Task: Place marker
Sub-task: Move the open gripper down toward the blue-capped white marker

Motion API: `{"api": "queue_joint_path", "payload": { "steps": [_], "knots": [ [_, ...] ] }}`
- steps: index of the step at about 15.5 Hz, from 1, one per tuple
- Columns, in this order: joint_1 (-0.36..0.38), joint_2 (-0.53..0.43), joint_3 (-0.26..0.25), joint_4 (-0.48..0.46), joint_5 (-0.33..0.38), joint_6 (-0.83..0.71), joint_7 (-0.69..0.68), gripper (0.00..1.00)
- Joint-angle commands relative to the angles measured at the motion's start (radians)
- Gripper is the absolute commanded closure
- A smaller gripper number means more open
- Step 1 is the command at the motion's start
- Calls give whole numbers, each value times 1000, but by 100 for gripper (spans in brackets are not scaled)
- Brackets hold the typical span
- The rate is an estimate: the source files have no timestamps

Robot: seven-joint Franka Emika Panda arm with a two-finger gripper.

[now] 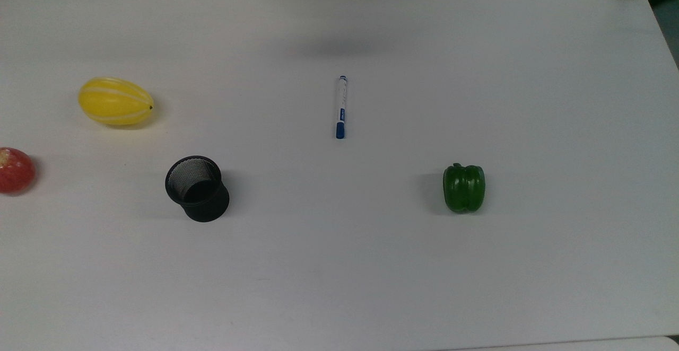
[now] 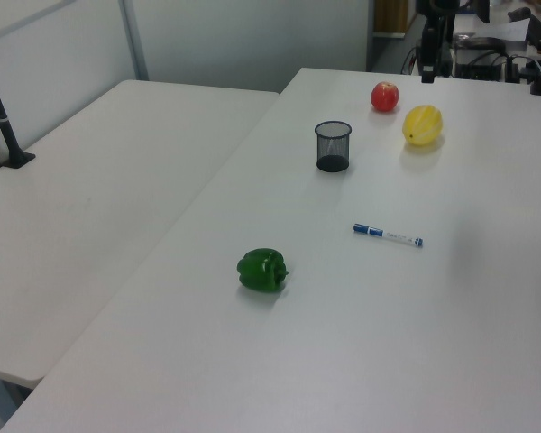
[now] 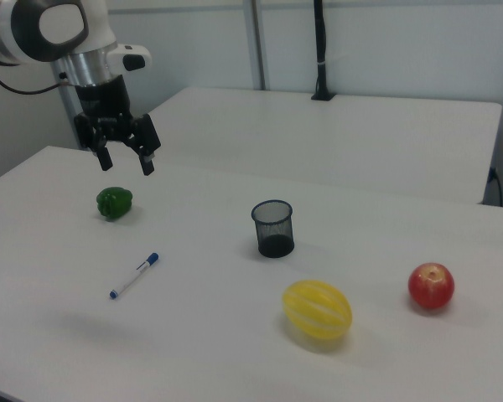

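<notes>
The marker (image 1: 340, 107) lies flat on the white table, a slim white pen with a blue cap and blue label; it also lies in the left view (image 2: 388, 235) and in the right view (image 3: 134, 275). A black mesh cup (image 1: 197, 187) (image 2: 333, 146) (image 3: 273, 228) stands upright to the top view's left of it. In the right view my gripper (image 3: 126, 162) hangs open and empty high above the table, up and to the right view's left of the marker.
A green pepper (image 1: 464, 187) (image 2: 262, 270) (image 3: 114, 203) sits to the top view's right of the marker. A yellow melon (image 1: 115, 101) (image 3: 318, 311) and a red apple (image 1: 15, 170) (image 3: 431, 286) lie at the top view's left. A second table (image 2: 99, 180) adjoins.
</notes>
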Motion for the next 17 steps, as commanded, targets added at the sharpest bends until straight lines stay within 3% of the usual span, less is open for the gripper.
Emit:
{"api": "queue_joint_path", "payload": {
  "steps": [1,9,14,17],
  "knots": [
    [-3,-7,0,-10,7,-9,-13,0],
    [12,8,11,-14,8,2,-2,0],
    [80,57,12,-17,12,83,188,0],
    [97,83,12,-43,12,137,200,0]
  ]
}}
